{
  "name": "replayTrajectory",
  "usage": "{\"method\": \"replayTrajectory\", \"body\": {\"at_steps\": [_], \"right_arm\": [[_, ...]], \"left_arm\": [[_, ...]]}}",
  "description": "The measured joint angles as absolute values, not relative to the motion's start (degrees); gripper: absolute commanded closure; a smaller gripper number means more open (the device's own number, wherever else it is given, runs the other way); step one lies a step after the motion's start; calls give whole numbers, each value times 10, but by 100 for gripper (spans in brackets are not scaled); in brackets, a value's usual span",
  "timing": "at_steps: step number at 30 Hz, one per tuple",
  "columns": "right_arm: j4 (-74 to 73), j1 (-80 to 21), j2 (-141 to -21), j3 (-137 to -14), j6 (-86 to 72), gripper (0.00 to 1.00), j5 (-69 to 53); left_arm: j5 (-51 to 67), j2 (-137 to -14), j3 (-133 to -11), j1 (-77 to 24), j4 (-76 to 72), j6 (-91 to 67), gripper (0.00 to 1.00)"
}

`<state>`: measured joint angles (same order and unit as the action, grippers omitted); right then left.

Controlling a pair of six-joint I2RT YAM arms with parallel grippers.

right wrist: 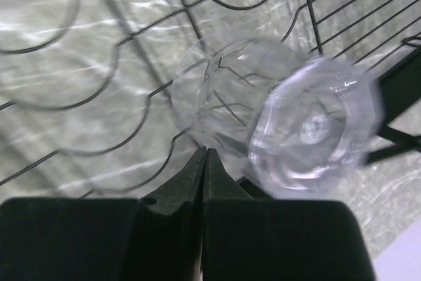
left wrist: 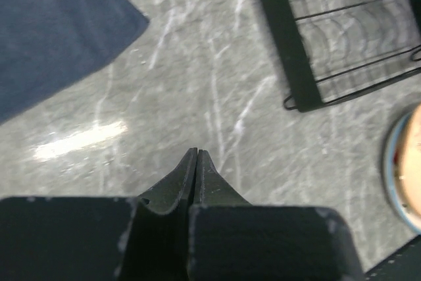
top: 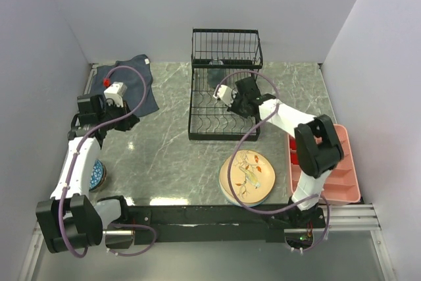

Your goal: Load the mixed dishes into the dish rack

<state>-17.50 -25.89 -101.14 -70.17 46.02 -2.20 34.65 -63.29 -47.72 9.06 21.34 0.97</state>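
The black wire dish rack (top: 204,123) stands at the back centre. My right gripper (top: 241,106) is over the rack's slotted base, jaws closed together (right wrist: 205,152). The small clear glass (right wrist: 283,116) stands upside down on the rack wires (right wrist: 99,77), just past my fingertips, its thick base upwards. The large peach plate (top: 247,176) with a bird drawing lies flat near the front edge. A blue patterned bowl (top: 98,174) sits at the left, beside my left arm. My left gripper (top: 129,122) is shut and empty (left wrist: 197,152) above bare marble.
A dark blue cloth (top: 135,83) lies at the back left; it also shows in the left wrist view (left wrist: 52,24). A pink compartmented tray (top: 339,172) stands at the right edge. A dark object (top: 216,70) sits by the rack's tall back. The rack's corner (left wrist: 296,83) and plate edge (left wrist: 402,169) show in the left wrist view.
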Motion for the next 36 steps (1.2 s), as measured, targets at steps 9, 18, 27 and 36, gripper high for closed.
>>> {"method": "replayTrajectory", "body": {"at_steps": [9,18,27,36], "right_arm": [[-93,-222,-1137,-766,473,100,-7],[46,-212,-1211,-812,506,100,27],[99,-212,-1220,-805,515,100,63],[55,-234,-1075,-663,495,100,1]], "left_arm": [[303,-639,-486,133,294,97,99],[285,-639,-488,149,341,134,99],[286,-639,-499,159,350,138,99],[292,-638,-498,159,335,127,99]]}}
